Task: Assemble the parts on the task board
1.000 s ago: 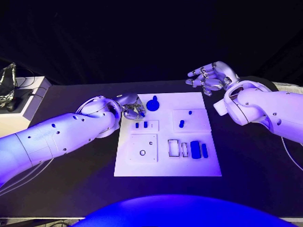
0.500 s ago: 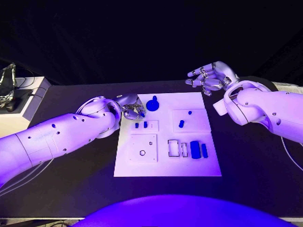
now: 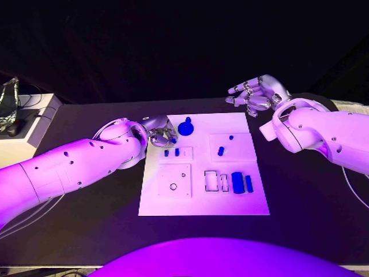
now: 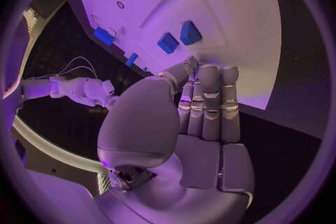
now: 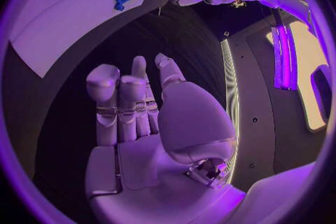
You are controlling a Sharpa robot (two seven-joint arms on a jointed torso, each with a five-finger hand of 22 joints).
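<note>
Head view: nothing has shifted in the last second. The left hand [image 3: 160, 135] hovers, fingers curled, holding a small blue part, beside the round blue knobbed part [image 3: 186, 127] on the far edge of the white task board [image 3: 234, 202], so no assembly progress.

Right wrist view: the right hand [image 5: 136, 117] is open, empty, above the black bench [image 5: 77, 84].

White rectangular task board [image 3: 203, 199] flat at mid-table, long side running away from the robot. Carries raised square panels and outlined rectangular slots. Round blue knob-shaped part [image 3: 186, 127] near far-left corner. Two small blue parts [image 3: 172, 153] side by side on left panel. Two small blue parts [image 3: 220, 151] on right panel. Two elongated blue parts [image 3: 242, 183] lying parallel near right edge, just beside empty slots.
</note>
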